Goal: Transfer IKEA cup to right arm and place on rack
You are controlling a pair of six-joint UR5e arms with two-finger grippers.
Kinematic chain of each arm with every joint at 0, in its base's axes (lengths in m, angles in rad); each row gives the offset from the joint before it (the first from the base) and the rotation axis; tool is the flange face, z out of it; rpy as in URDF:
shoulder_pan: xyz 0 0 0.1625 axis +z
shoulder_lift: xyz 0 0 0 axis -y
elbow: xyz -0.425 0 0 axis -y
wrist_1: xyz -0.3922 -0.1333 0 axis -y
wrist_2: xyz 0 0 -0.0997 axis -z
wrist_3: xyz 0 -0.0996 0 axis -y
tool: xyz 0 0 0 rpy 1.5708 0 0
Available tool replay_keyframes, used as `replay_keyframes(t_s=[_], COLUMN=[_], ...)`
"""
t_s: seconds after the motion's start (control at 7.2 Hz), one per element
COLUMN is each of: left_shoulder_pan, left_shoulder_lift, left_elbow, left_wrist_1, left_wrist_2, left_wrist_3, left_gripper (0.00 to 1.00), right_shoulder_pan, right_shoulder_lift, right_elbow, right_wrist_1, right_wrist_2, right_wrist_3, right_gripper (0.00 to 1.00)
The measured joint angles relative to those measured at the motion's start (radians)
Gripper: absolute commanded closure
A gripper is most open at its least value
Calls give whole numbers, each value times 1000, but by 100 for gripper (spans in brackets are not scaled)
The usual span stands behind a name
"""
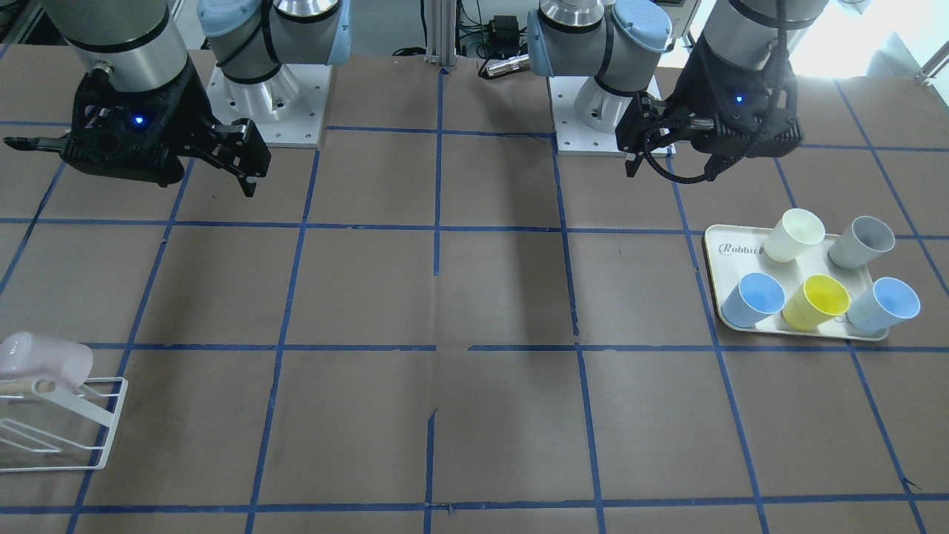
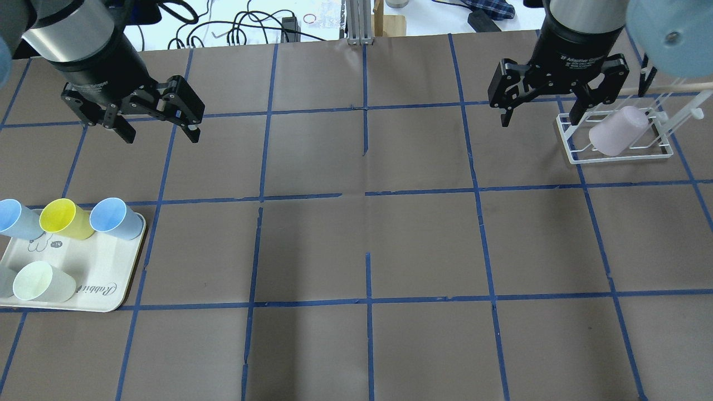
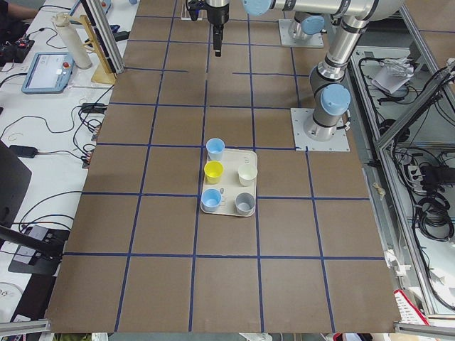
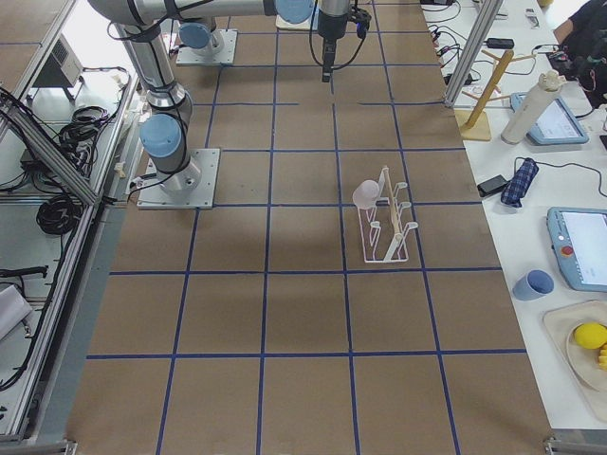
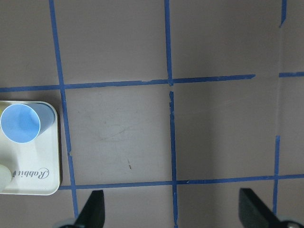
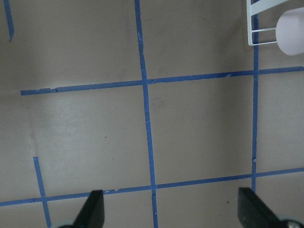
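Observation:
The pale pink IKEA cup (image 2: 618, 131) lies tilted, mouth down, on a prong of the white wire rack (image 2: 618, 159) at the far right of the table. It also shows in the front view (image 1: 44, 360), on the rack (image 1: 104, 430), and in a corner of the right wrist view (image 6: 292, 31). My right gripper (image 2: 540, 120) is open and empty, raised just left of the rack and apart from the cup. My left gripper (image 2: 161, 136) is open and empty, raised over the far left of the table. Both wrist views show bare table between open fingers.
A cream tray printed "Rabbit" (image 2: 94, 278) lies at the near left. It holds a cream-yellow cup (image 2: 39, 281), a yellow cup (image 2: 64, 218), two light blue cups (image 2: 114, 217) and a grey cup (image 1: 860, 241). Blue tape lines grid the brown table.

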Motion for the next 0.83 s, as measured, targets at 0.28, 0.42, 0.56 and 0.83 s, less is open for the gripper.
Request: replay_keyframes(t_s=[0.28,0.42,0.56,0.83], left_shoulder_pan=[0,-1,-1,-1], left_shoulder_lift=[0,0,-2,4], left_elbow=[7,13,18,14], left_wrist_1=[-5,-15,-20,-24], left_wrist_2=[3,3,3,5], left_wrist_3=[0,0,0,0], left_gripper=[0,0,0,0], right_shoulder_pan=[7,7,8,8], right_shoulder_lift=[1,1,0,0], right_elbow=[-1,-1,-1,-4], right_wrist_1=[1,3,5,4], right_wrist_2=[-4,-5,-6,-4], right_wrist_3=[2,2,2,2], right_gripper=[0,0,0,0])
